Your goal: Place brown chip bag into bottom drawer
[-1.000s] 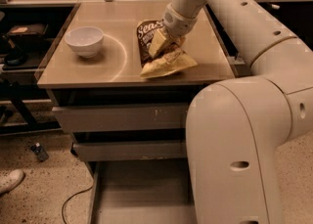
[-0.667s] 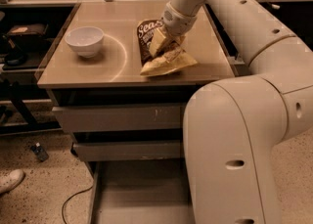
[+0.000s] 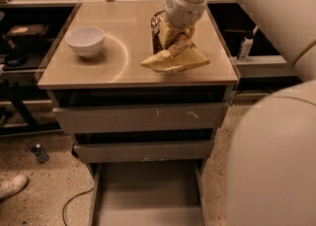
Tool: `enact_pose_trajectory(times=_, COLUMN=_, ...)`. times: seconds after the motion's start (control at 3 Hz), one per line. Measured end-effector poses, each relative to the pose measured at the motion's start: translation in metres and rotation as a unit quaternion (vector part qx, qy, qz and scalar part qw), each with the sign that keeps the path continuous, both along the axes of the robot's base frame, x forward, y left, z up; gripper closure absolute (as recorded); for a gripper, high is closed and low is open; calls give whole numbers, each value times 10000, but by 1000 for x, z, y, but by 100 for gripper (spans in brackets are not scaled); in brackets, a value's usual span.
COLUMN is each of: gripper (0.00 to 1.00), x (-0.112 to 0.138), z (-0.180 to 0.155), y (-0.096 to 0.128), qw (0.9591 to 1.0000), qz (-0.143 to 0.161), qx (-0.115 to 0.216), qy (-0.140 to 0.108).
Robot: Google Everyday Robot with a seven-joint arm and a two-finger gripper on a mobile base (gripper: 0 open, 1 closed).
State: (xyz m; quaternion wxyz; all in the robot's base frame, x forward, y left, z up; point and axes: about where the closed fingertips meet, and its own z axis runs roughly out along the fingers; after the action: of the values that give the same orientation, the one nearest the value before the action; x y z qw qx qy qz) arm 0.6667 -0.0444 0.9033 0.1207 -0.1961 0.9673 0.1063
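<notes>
The claw [image 3: 178,38] is clenched on the brown chip bag [image 3: 175,58] near the right edge of the tabletop [image 3: 98,74], apparently ready to carry it down into the open bottom drawer [image 3: 148,190].

The worktop [image 3: 133,27] is the flat, pale beige top of a grey drawer cabinet, squarish, with a thin front edge. A white bowl [image 3: 85,41] stands upright on its left half, about midway between front and back. A faint pale arc [image 3: 123,59] curves across the surface just right of the bowl. On the right half, near the front edge, is the brown chip bag [image 3: 175,59], yellow end spread forward and dark top tilted up; whether it rests on the surface cannot be told. The gripper [image 3: 177,37] is at the bag's upper part, above the worktop.
</notes>
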Motion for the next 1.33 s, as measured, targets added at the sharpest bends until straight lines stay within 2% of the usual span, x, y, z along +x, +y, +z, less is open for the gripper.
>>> enact_pose_trajectory(times=0.33, gripper=100, x=-71, z=32, y=-6, qw=9986, qz=-523, qx=76, qy=90)
enact_pose_trajectory(times=0.67, gripper=100, x=-96, z=37, y=-7, qw=9982, qz=-595, qx=2, qy=85)
enact_pose_trajectory(times=1.0, gripper=100, x=-96, z=41, y=-7, qw=9982, qz=-604, qx=-47, qy=-29)
enact_pose_trajectory(times=1.33, gripper=100, x=-131, z=43, y=-10, qw=9967, qz=-813, qx=-51, qy=-66)
